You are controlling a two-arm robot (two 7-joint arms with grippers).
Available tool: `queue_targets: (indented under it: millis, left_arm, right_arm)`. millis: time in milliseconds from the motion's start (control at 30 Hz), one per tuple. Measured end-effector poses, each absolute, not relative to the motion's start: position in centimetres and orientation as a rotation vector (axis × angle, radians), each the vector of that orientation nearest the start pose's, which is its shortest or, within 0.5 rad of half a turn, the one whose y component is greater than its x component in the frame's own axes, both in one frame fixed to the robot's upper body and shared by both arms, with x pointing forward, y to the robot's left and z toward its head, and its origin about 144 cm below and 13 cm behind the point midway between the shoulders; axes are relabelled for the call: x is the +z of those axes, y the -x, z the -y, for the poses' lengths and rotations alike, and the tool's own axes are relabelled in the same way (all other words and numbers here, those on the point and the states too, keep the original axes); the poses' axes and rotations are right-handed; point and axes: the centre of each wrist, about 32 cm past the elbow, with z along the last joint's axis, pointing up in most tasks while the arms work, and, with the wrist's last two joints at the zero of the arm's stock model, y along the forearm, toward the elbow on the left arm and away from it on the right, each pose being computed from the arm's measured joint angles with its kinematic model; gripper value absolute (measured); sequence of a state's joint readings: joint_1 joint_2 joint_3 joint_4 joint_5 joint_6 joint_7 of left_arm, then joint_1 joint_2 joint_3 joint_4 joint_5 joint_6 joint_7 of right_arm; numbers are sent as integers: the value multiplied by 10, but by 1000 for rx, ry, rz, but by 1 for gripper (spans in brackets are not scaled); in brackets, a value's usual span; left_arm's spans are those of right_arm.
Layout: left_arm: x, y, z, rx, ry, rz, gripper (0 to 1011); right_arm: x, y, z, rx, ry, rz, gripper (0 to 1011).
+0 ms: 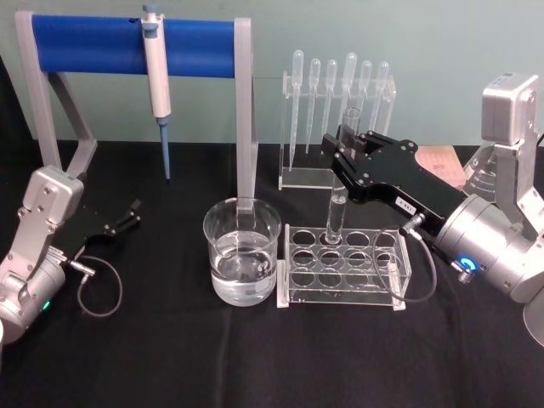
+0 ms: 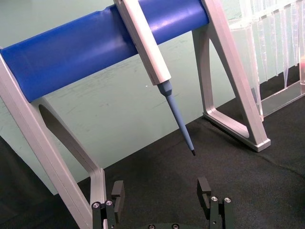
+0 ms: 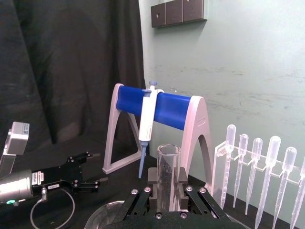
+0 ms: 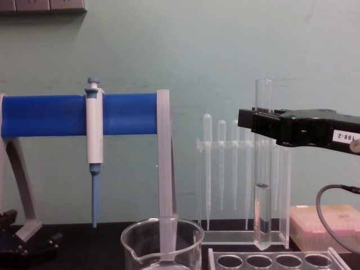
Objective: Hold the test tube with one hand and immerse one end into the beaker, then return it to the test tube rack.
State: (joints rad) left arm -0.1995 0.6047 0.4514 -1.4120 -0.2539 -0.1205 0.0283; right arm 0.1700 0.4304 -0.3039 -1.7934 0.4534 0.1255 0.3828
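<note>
Glass test tube (image 1: 337, 212) is being clamped upright by the right gripper (image 1: 342, 151), round end just over the rack (image 1: 344, 293) (beaker (image 1: 210, 242) just beside); the left gripper (image 1: 132, 214) is being held wide-jawed, far left.

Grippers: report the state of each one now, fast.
Left gripper: open, holding nothing, parked low at the table's left.
Right gripper: shut on the test tube, at the rack.
</note>
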Motion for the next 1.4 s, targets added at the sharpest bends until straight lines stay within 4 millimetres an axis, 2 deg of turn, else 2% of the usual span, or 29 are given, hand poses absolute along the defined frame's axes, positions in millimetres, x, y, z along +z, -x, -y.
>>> queue_targets:
  millis: [1400]
  left_arm:
    - [1140,-489,-310,1248,-304,285,1000]
  right_arm:
    - [1248,-477,235,-814,-67,96,230]
